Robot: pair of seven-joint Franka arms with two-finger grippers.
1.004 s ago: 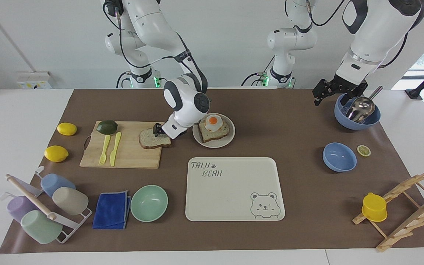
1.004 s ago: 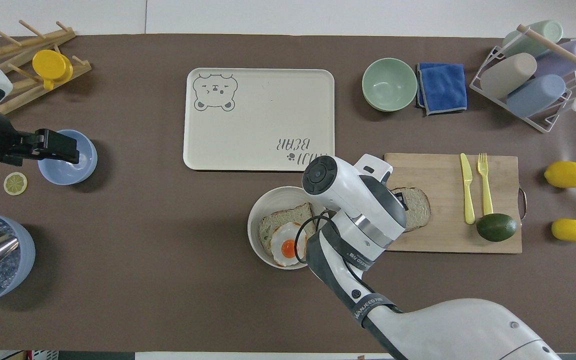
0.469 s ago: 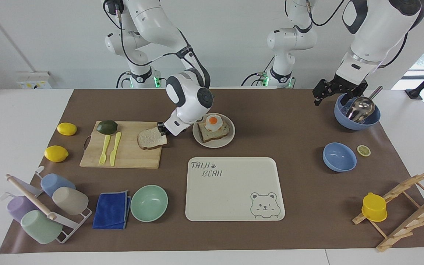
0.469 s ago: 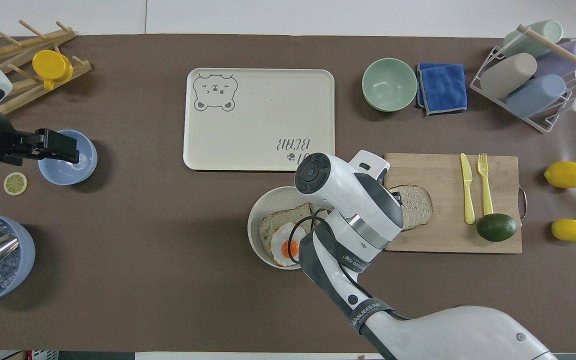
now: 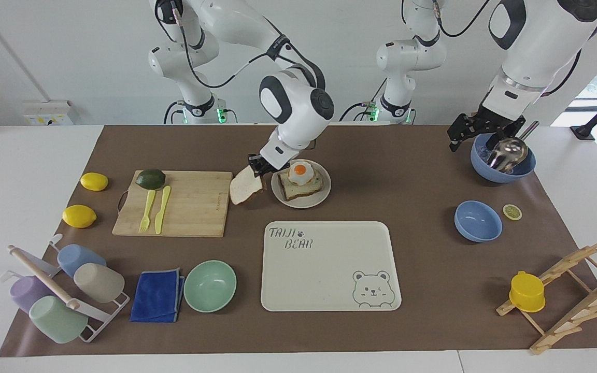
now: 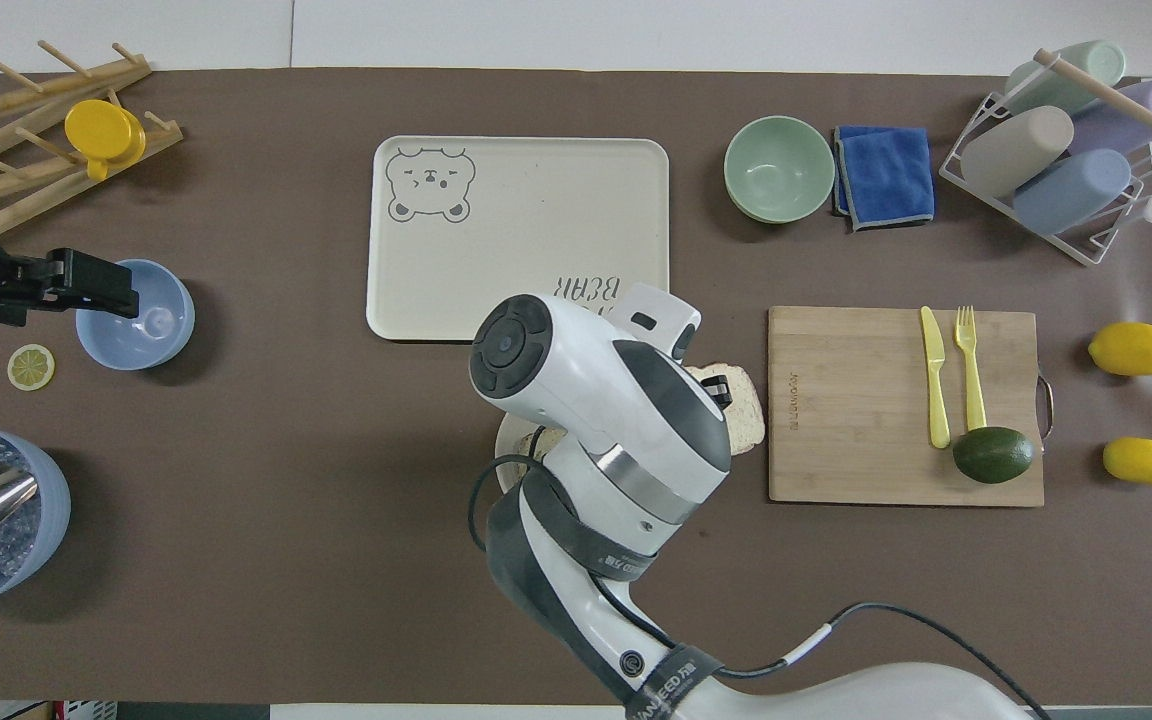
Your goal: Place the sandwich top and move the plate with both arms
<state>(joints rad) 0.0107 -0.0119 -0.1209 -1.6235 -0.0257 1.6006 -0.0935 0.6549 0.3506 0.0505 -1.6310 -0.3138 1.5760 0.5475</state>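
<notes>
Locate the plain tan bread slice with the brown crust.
The plain bread slice hangs tilted in the right gripper, over the gap between the wooden cutting board and the round plate.

A wooden cutting board [image 5: 174, 203] carries an avocado [image 5: 150, 178], a yellow fork [image 5: 146, 210] and knife [image 5: 162, 208], with two lemons [image 5: 79, 216] just beside it.

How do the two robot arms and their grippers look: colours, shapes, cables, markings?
Both arms are glossy white with rounded, bulky segments and dark grey joint caps. The right arm has a round dark end cap, a silver ring and a dark band with pale lettering, plus thin black cables looping along it. The left arm also carries black cables. The right gripper and left gripper are black and angular.
</notes>
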